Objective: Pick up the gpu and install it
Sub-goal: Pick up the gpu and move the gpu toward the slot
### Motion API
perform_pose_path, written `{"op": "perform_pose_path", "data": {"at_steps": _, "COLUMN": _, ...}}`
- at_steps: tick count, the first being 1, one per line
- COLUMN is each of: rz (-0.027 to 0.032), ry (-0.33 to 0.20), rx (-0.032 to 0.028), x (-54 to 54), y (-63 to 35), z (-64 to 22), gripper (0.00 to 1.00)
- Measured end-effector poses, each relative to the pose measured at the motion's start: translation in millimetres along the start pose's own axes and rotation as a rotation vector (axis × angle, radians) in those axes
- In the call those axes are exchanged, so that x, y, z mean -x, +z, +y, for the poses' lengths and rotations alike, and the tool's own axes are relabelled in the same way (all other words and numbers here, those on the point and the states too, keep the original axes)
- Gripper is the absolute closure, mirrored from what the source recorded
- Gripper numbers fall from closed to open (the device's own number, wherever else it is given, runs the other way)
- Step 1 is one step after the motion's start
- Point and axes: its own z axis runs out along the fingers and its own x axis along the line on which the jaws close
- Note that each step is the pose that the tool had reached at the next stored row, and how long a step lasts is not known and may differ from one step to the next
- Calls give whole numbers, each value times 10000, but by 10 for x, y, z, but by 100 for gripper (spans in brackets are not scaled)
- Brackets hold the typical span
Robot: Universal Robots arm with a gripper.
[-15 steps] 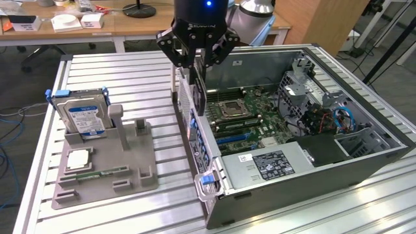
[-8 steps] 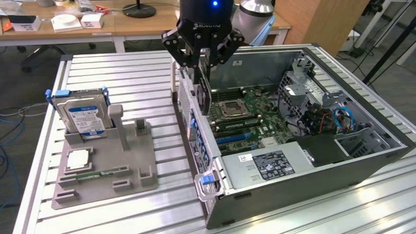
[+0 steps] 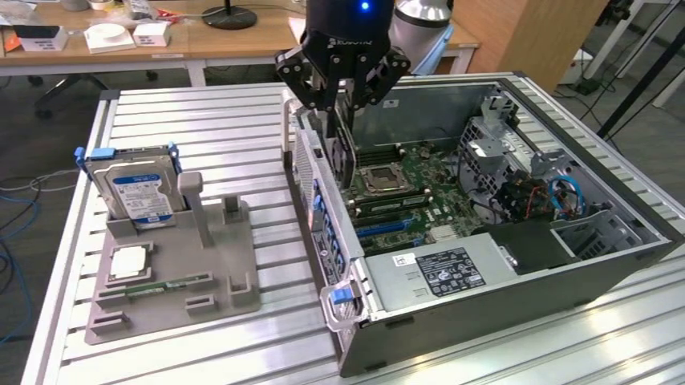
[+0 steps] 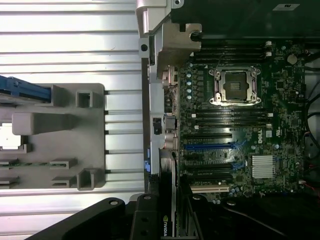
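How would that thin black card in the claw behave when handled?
Probably stiff: the gpu hangs straight below the gripper, no sag. Likely light, as a pinch at one edge carries it. Being thin, it may tip if stood on edge.

On the exterior view's left I see a gray fixture [image 3: 214, 269] on the slatted table [image 3: 192, 120] holding a blue-labelled hard drive [image 3: 134, 188]. On the right an open computer case [image 3: 482, 321] exposes its motherboard [image 3: 428, 216].

Bright, even room light here. The slatted table [image 4: 70, 30] off to the side of the gripper [image 3: 345, 103] glares almost white on the wrist cam. The gpu [image 4: 164, 227] it's clamped on is just murky black, and the motherboard [image 4: 240, 150] underneath looks dim.
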Motion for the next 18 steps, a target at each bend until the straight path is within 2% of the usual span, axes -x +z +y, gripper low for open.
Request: {"op": "perform_pose_path", "data": {"at_steps": 18, "rz": 0, "ry": 0, "rx": -1, "x": 202, "y": 5, "z": 9, "gripper": 74}}
